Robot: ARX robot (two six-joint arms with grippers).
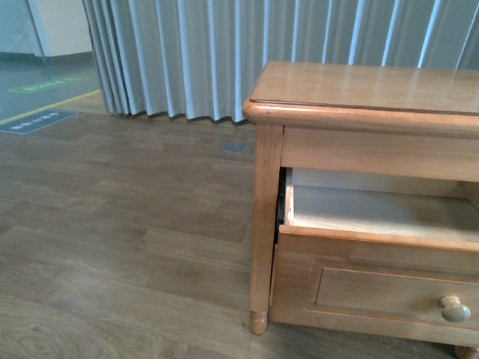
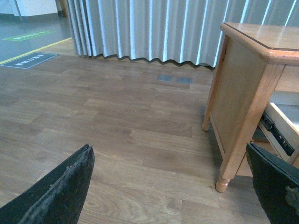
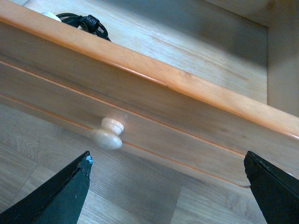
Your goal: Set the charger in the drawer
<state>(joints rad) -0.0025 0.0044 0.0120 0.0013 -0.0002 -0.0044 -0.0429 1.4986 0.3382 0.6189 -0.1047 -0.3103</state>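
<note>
The upper drawer (image 1: 374, 239) of the honey-coloured cabinet stands pulled out, its pale interior showing. In the right wrist view the drawer front (image 3: 154, 84) and its round pale knob (image 3: 108, 135) are close. The charger (image 3: 81, 21) lies inside the drawer behind the front rim; I see a bit of white block and its black coiled cable. My right gripper (image 3: 168, 186) is open and empty, in front of the drawer front near the knob. My left gripper (image 2: 173, 186) is open and empty above the floor, beside the cabinet's corner leg (image 2: 223, 179). Neither gripper shows in the front view.
The cabinet top (image 1: 359, 86) is bare wood. Grey curtains (image 1: 224, 52) hang behind. Wood-pattern floor (image 1: 112, 224) stretches to the cabinet's left. The drawer's slide rail (image 2: 278, 133) shows in the left wrist view.
</note>
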